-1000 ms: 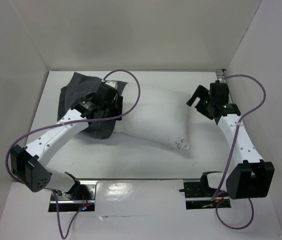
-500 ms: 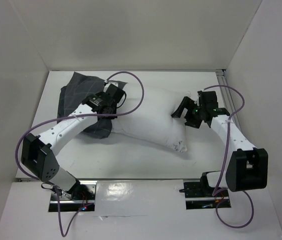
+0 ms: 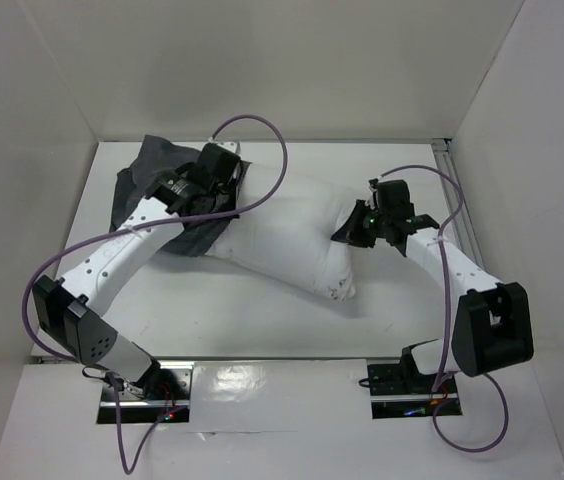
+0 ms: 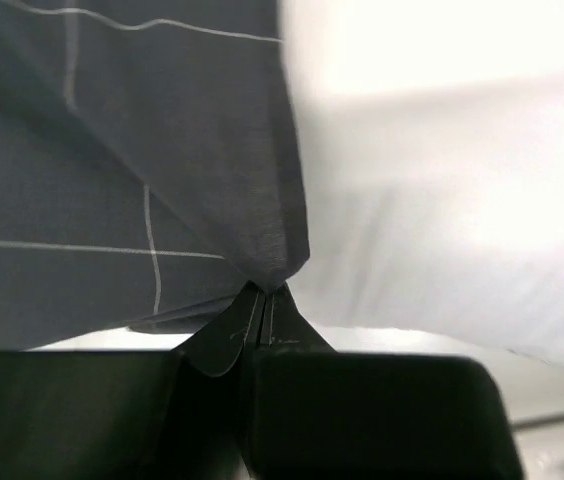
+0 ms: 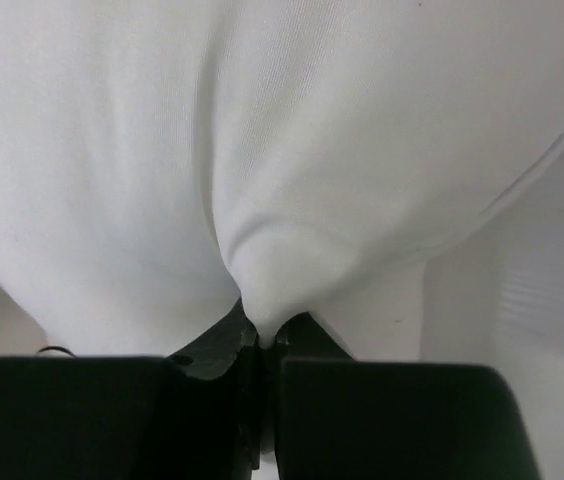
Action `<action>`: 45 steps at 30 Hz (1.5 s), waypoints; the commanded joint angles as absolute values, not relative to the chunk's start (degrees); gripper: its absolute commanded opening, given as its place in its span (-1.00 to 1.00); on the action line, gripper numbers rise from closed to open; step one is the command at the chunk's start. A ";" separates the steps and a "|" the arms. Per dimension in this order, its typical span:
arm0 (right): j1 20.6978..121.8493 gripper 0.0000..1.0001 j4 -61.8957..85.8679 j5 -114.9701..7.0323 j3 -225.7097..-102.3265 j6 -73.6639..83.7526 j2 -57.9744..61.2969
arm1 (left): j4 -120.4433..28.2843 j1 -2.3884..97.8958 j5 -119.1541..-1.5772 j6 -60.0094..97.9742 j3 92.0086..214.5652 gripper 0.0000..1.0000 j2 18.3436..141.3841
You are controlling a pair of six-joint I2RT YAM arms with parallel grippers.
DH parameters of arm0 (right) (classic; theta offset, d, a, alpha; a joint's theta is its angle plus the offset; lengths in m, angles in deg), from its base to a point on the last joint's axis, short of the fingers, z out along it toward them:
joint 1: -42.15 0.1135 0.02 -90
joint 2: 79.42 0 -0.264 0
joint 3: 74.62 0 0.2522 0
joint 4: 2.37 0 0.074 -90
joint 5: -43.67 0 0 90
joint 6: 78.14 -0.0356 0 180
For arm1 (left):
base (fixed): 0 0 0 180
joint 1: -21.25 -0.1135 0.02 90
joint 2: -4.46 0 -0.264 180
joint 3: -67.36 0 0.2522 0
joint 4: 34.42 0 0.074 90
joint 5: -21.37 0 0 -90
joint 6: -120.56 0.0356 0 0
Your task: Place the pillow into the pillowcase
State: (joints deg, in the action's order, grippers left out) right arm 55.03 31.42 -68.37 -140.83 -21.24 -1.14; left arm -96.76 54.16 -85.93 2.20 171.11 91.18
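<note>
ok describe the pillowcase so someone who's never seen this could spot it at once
On the white table, look far left, beside the big white pillow. The pillowcase is the crumpled fabric pinched by the left gripper. It is the only dark cloth: charcoal grey with a thin light grid.

White tubular links on left arm [image 3: 112,255] and right arm [image 3: 442,262], small dark holes dotting left one. Chunky black joint housings [image 3: 490,335]. Purple cables [image 3: 262,150] looping off both. Now left gripper [image 4: 259,292], right gripper [image 5: 260,335]: matte black, blocky.
</note>
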 commanded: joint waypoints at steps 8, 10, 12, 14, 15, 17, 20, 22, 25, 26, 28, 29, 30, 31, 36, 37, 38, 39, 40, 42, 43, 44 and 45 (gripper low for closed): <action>55.86 -1.00 18.50 -72.44 -167.19 -28.49 4.16 | -96.67 52.55 -46.93 5.69 212.19 -1.00 111.49; 56.55 -1.00 22.09 -70.77 -172.21 -25.85 2.68 | -95.83 50.88 -42.80 4.20 220.91 -1.00 113.52; 57.43 -1.00 23.43 -68.67 -171.62 -25.32 1.01 | -91.71 49.56 -39.38 1.75 219.56 -1.00 111.96; 60.42 -1.00 22.82 -66.03 -165.51 -24.79 -2.77 | -84.76 48.94 -34.80 -1.16 213.59 -1.00 109.24; 61.73 -1.00 22.29 -62.97 -162.68 -24.79 -4.00 | -84.05 48.94 -33.92 -1.17 212.00 -1.00 108.70; 65.25 -1.00 21.59 -60.75 -153.31 -26.02 -6.81 | -84.04 49.73 -33.38 -1.17 204.90 -1.00 107.65; 69.12 -1.00 19.32 -56.28 -139.78 -28.65 -10.14 | -81.25 52.53 -33.38 -1.17 189.88 -1.00 103.70; 69.83 -1.00 18.77 -56.26 -134.03 -29.27 -11.56 | -80.61 54.12 -34.08 0.84 182.32 -1.00 100.11; 70.36 -1.00 21.75 -54.34 -129.52 -27.44 -14.64 | -85.08 54.13 -40.55 3.48 175.69 -0.74 97.63; 70.36 -1.00 24.46 -53.72 -128.91 -26.65 -16.04 | -87.01 53.52 -42.85 5.58 177.08 -0.22 97.10; 70.36 -0.48 27.37 -51.27 -130.39 -24.02 -16.66 | -92.44 53.51 -49.34 8.57 180.68 0.23 96.30; 70.36 -0.15 28.60 -50.55 -131.27 -23.22 -16.67 | -93.96 53.51 -51.29 9.29 184.70 0.40 96.30; 70.36 0.21 31.40 -49.68 -133.54 -22.51 -16.14 | -95.45 53.51 -53.31 9.99 186.74 0.56 96.30; 70.36 0.49 32.73 -48.97 -134.86 -21.72 -15.62 | -97.03 53.51 -55.60 10.00 188.59 0.65 96.83; 68.26 0.87 43.10 -37.56 -144.00 -20.75 -13.68 | -98.98 52.28 -68.17 10.08 196.15 0.49 99.90; 67.47 0.92 43.90 -36.49 -144.89 -20.75 -13.68 | -98.37 52.28 -69.84 9.47 197.30 0.49 102.17; 66.50 0.98 44.61 -35.18 -145.77 -21.27 -13.68 | -98.37 52.28 -74.03 8.86 198.79 0.55 103.67; 64.23 0.98 44.61 -35.17 -147.08 -21.28 -13.68 | -98.37 51.76 -75.12 8.33 202.02 0.61 105.34; 62.90 0.98 44.61 -35.86 -147.09 -21.28 -13.68 | -97.85 51.23 -76.52 8.33 203.62 0.64 107.18; 58.87 0.98 42.87 -39.81 -147.80 -21.28 -13.68 | -97.84 50.62 -81.78 7.62 209.40 0.64 113.68; 57.54 0.98 42.33 -41.65 -148.32 -21.28 -13.07 | -97.84 50.61 -83.03 7.62 211.44 0.64 115.97; 56.31 0.98 42.33 -45.15 -148.33 -21.28 -12.54 | -97.84 50.61 -85.56 8.14 213.37 0.64 120.60; 54.21 0.98 41.63 -46.75 -148.33 -21.28 -12.01 | -97.84 50.09 -86.81 8.15 216.79 0.67 122.65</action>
State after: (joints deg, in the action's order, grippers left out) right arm 57.76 41.45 -42.12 -146.08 -21.53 -13.27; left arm -97.24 51.03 -77.58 7.93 211.90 114.52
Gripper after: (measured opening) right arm 0.991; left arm 0.825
